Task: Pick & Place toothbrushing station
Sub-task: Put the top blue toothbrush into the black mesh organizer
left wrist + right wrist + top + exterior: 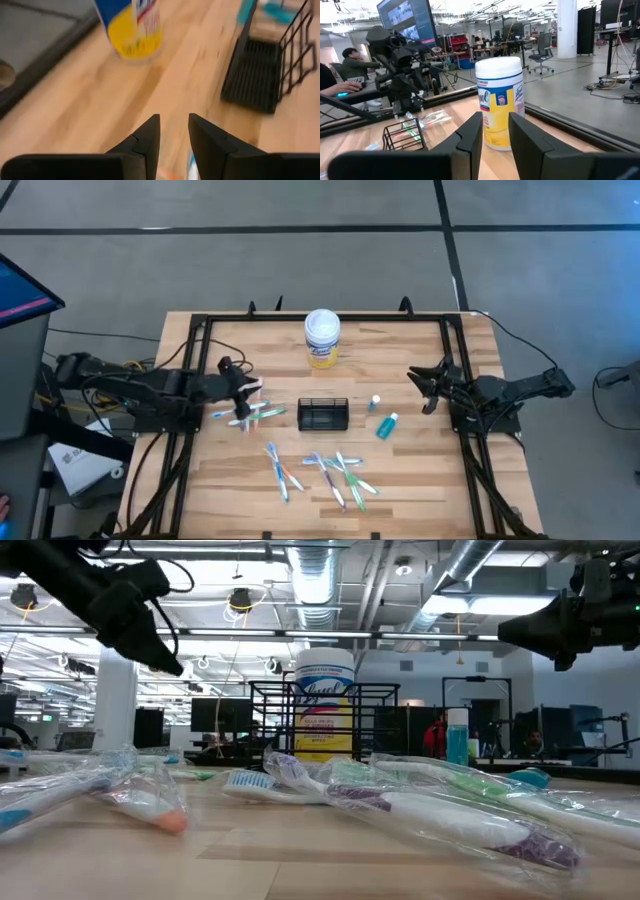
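Left arm comes in from the table's left edge, reaching toward the middle, wrist held above the surface. Left gripper [243, 392] points toward the table's center, its two dark fingers [145, 142] parted by a narrow gap, nothing between them. Right arm comes in from the right edge, raised off the table. Right gripper [425, 388] points left toward the center, fingers [472, 135] slightly apart, holding nothing.
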You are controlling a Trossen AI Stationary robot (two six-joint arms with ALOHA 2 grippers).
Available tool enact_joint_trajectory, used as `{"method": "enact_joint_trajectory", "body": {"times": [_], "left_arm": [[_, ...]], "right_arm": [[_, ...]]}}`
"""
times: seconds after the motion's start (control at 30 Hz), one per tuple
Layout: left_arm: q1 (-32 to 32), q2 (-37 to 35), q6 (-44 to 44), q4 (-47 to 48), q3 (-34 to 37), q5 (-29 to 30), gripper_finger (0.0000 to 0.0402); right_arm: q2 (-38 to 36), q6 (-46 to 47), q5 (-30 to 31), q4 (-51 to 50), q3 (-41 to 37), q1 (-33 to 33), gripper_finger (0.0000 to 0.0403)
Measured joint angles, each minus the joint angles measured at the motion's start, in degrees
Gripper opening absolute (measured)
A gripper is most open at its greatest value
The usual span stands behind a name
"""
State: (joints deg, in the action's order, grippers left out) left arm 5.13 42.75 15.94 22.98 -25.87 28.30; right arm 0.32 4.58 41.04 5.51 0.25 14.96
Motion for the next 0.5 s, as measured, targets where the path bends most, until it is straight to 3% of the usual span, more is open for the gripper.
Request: {"method": "enact_joint_trajectory", "body": {"times": [0.23, 0.5], "left_arm": [[-4.46, -0.03, 5.18, 11.81, -1.91, -14.11, 0.0095], [-5.23, 0.06, 6.95, 16.06, -1.97, -16.70, 0.0095]], "right_arm": [[0.02, 1.44, -0.73, 0.01, 0.02, 0.00, 0.0085], [0.02, 1.51, -0.73, -0.60, 0.01, 0.00, 0.0085]]}}
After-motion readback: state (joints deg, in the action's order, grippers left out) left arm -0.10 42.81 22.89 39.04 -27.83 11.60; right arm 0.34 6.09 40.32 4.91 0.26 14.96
